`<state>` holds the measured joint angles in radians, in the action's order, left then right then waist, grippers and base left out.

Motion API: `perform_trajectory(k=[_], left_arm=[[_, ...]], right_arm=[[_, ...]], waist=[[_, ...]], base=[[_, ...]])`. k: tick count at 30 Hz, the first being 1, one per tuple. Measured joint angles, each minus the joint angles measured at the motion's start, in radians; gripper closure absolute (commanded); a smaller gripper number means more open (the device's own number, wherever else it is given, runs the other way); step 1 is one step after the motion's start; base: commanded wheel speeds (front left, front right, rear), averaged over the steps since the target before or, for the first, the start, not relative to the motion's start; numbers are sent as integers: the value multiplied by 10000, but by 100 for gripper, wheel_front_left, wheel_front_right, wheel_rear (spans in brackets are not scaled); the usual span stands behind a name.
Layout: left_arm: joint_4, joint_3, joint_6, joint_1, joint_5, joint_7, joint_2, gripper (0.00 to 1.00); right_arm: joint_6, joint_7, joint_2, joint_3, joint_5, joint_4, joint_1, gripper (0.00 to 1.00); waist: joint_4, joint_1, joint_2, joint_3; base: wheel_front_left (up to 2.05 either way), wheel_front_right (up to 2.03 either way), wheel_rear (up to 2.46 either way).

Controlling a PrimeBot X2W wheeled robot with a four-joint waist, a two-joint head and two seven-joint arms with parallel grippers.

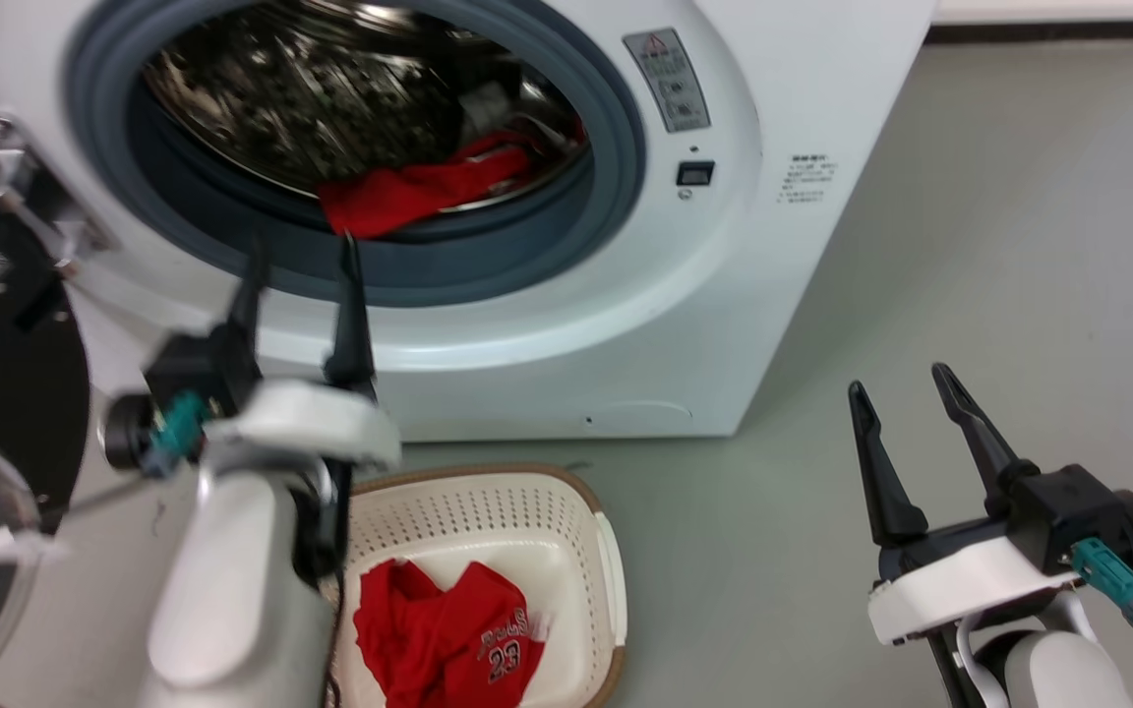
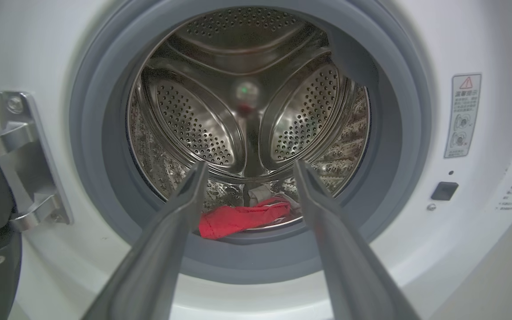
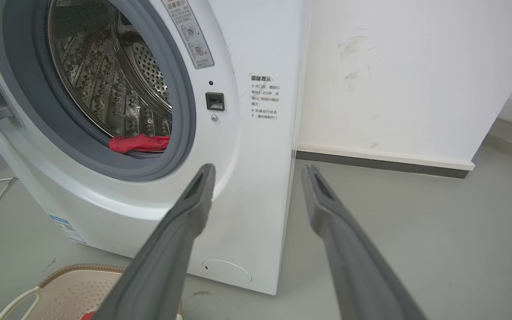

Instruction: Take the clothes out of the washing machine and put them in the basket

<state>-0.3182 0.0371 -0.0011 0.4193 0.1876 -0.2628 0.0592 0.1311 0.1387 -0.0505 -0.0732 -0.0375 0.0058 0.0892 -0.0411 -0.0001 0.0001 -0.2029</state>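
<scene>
While one red jersey (image 1: 444,629), printed 23, lies in the basket (image 1: 488,497) on the near floor (image 1: 999,256), the task is judged about half done: a second red garment (image 1: 409,197) lies at the near lip of the drum (image 2: 194,124) of the washing machine (image 1: 822,256). Left gripper (image 1: 303,246): fingers apart, empty, just in front of the opening, aimed at that garment. Right gripper (image 1: 899,382): fingers apart, empty, low to the right, well clear. Whether more clothes lie deeper cannot be told
</scene>
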Motion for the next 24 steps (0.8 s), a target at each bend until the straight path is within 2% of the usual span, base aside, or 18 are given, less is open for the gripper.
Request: perform_trajectory(k=[6, 13, 17, 24], left_arm=[[-1398, -211, -431, 1949, 31, -2, 506, 0], [-3267, -209, -715, 4135, 0, 353, 1352, 0], [-4222, -130, -874, 5303, 6, 1016, 1789, 0], [-5843, 48, -1110, 7170, 142, 2767, 2545, 0]], right_arm=[[0, 155, 0, -215, -188, -63, 372, 0], [0, 510, -4, -474, -495, 127, 897, 0], [0, 734, -2, -719, -704, 324, 1256, 0], [0, 1062, -4, -1283, -1164, 823, 1797, 0]], waist=[[-427, 1, 0, -782], [-1045, 2, 0, -1904], [-1420, 2, 0, -2563], [-2138, 3, -1, -3451]], base=[[0, 0, 0], [0, 0, 0], [0, 0, 0], [0, 0, 0]])
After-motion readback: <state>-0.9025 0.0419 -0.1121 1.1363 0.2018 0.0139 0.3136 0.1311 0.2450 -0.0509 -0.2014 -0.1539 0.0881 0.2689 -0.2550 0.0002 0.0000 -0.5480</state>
